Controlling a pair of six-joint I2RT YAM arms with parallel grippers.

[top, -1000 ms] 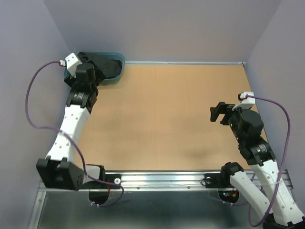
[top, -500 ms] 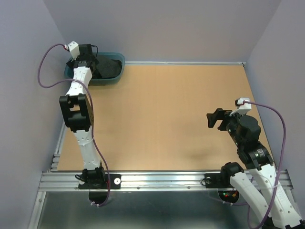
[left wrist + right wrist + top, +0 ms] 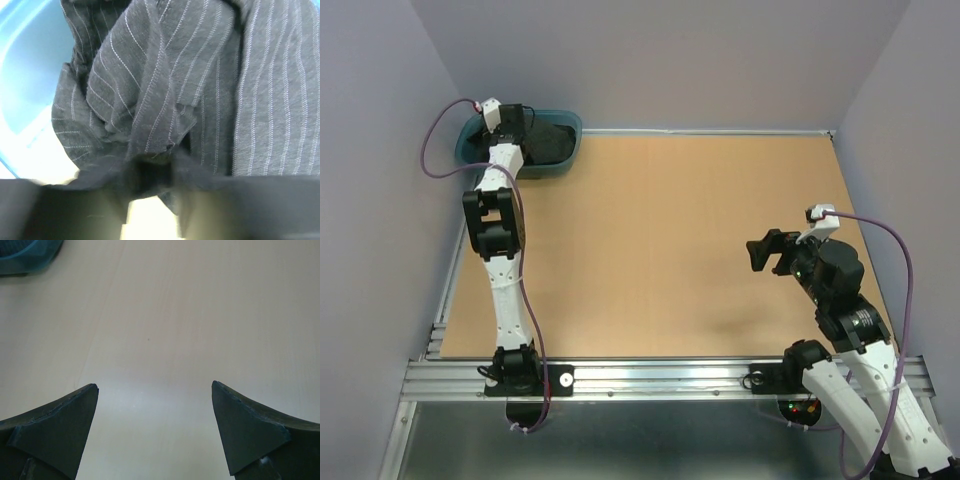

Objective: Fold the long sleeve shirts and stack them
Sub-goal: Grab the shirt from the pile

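Since the earlier frame the left arm has stretched further toward the upper left, and the left tool (image 3: 517, 120) has sunk into the teal tub (image 3: 568, 130). The right tool (image 3: 154, 386) has drifted slightly leftward and hangs wide over bare tabletop (image 3: 670, 230). The pinstriped shirt (image 3: 200, 90) lies crumpled in the tub. In the wrist view the left tool is narrowed on a puckered fold at the lower centre, though blur hides how deep the bite is. We judge this to be the pickup: we want a full pinch of cloth, then a straight lift clear of the rim.
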